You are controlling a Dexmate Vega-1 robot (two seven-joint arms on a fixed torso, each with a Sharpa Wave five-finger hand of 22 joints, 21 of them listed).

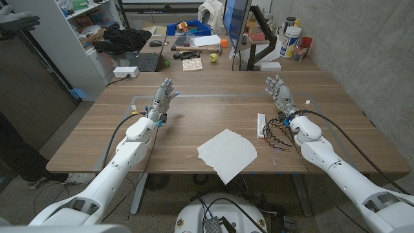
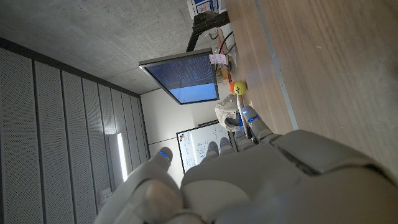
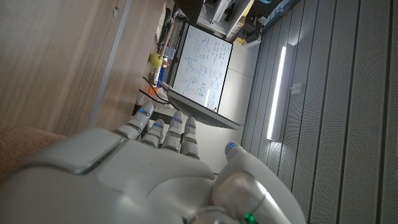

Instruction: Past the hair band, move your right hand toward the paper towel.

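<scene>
Your right hand (image 1: 279, 90) holds nothing, fingers spread. The black, toothed, arched hair band (image 1: 280, 131) lies just behind its wrist; the square white paper towel (image 1: 227, 154) lies flat beside it, toward your left.

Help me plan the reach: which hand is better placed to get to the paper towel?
Right hand: the paper towel lies just to the left of the hair band beside that arm.
</scene>
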